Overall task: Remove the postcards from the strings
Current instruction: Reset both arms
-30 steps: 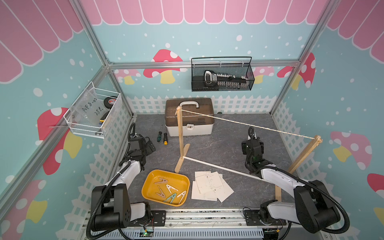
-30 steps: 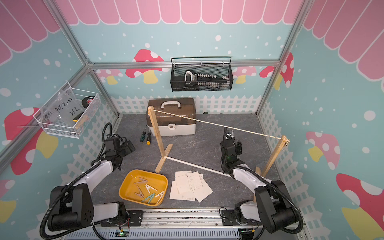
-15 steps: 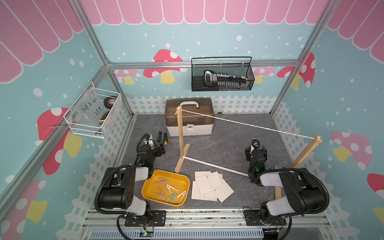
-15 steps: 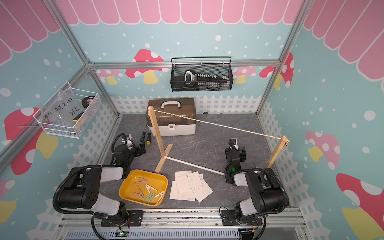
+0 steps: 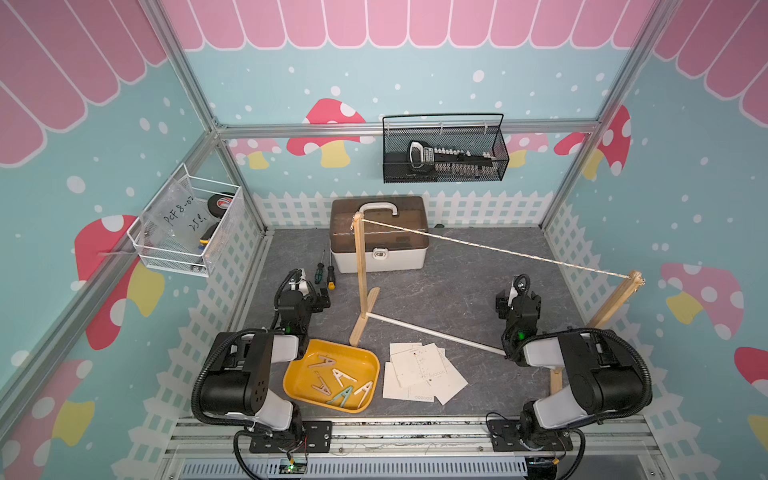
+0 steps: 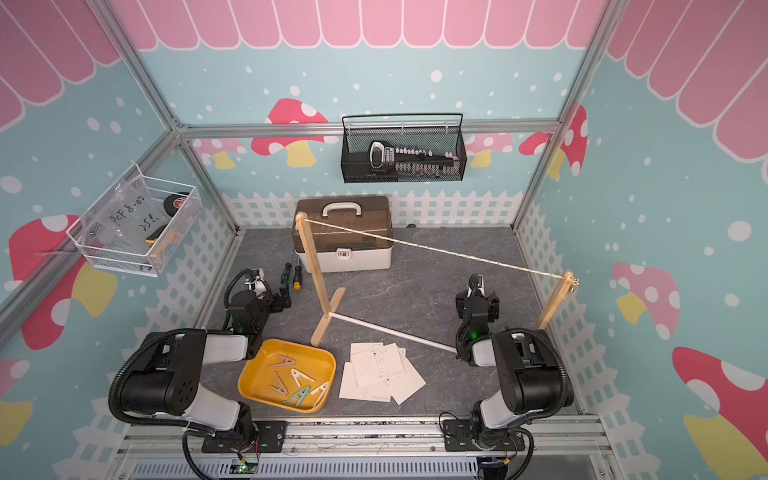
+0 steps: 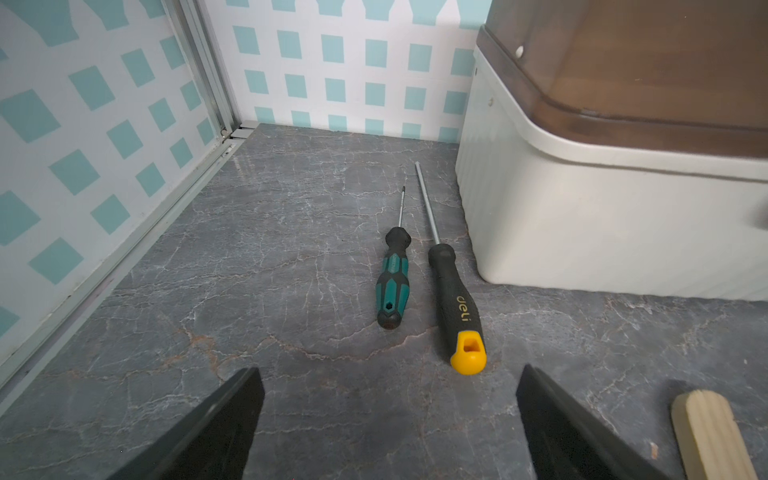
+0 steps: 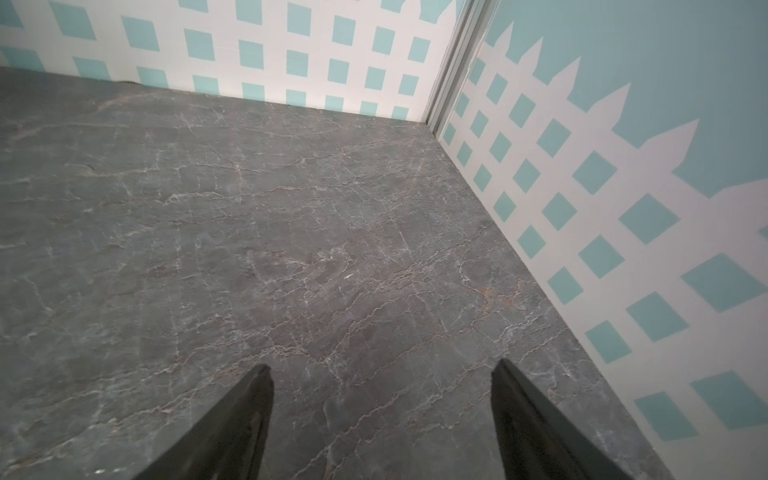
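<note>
On the grey marbled tabletop (image 5: 457, 291) of the mushroom-papered booth, the postcards (image 5: 419, 370) are lying in a loose, overlapping pile.

The pile is sitting near the front edge, just beside a yellow tray (image 5: 365, 361) that is holding the pastel pegs (image 5: 322, 382). Above and behind it the string (image 5: 498, 249) is stretching taut between two wooden posts (image 5: 360, 270). Both arms are sitting folded back, well apart from the cards. The left end effector (image 7: 390, 372) is hovering released, with nothing between its jaws, and is facing two screwdrivers (image 7: 457, 299) beside a white toolbox (image 7: 602, 216). The right end effector (image 8: 383, 366) is likewise gaping empty over bare tabletop near the corner fence.
</note>
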Robot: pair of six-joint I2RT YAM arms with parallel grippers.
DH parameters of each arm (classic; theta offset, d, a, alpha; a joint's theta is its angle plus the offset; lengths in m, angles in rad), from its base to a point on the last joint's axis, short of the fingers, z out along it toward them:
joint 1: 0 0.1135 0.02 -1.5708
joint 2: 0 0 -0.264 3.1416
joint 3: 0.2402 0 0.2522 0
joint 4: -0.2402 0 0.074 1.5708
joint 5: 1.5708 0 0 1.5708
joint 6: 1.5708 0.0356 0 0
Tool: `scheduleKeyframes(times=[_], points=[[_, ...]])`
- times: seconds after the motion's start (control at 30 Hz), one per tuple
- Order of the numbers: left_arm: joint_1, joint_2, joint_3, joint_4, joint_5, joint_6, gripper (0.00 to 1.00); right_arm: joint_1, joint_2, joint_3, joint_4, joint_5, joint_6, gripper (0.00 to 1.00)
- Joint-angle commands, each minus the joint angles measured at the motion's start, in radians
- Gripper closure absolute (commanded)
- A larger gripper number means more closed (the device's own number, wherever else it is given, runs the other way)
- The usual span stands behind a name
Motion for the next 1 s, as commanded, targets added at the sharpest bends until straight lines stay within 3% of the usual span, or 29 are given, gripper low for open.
scheduleKeyframes(times=[0.0, 0.97], points=[[-0.004, 0.009, 0.019, 0.023, -0.022, 0.02, 0.0, -0.015, -0.006, 0.023, -0.014, -0.025, 0.019, 0.01], [-0.019, 0.008, 0.018, 0.024, -0.048, 0.031, 0.0, -0.032, -0.005, 0.023, -0.013, -0.059, 0.025, 0.01]])
